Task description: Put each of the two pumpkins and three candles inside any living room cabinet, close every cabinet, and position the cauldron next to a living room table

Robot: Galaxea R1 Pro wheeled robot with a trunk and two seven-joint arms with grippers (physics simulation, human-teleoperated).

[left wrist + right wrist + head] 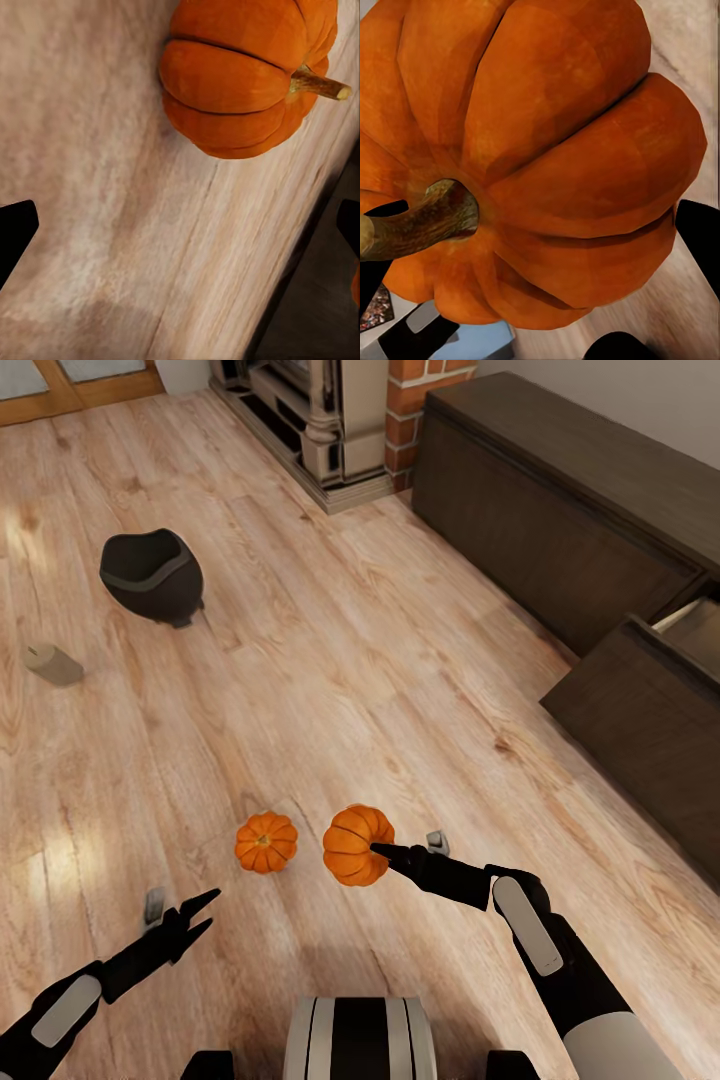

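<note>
In the head view my right gripper [385,852] is shut on one orange ribbed pumpkin [356,846], held just off the wood floor. The right wrist view has that pumpkin [555,150] close up, stem toward the camera, between the fingers of the right gripper [540,240]. The second pumpkin [266,842] sits on the floor just to its left. My left gripper [203,916] is open near the floor, short of that pumpkin [240,82], with nothing between the fingers of the left gripper [180,232]. The black cauldron [152,573] stands far left. A pale candle [52,663] lies near it.
The dark-brown cabinet [560,490] runs along the right wall. Its nearer drawer [645,710] is pulled out, with a pale inside showing. A stone fireplace [330,430] with brick beside it stands at the back. My base [358,1040] is at the bottom.
</note>
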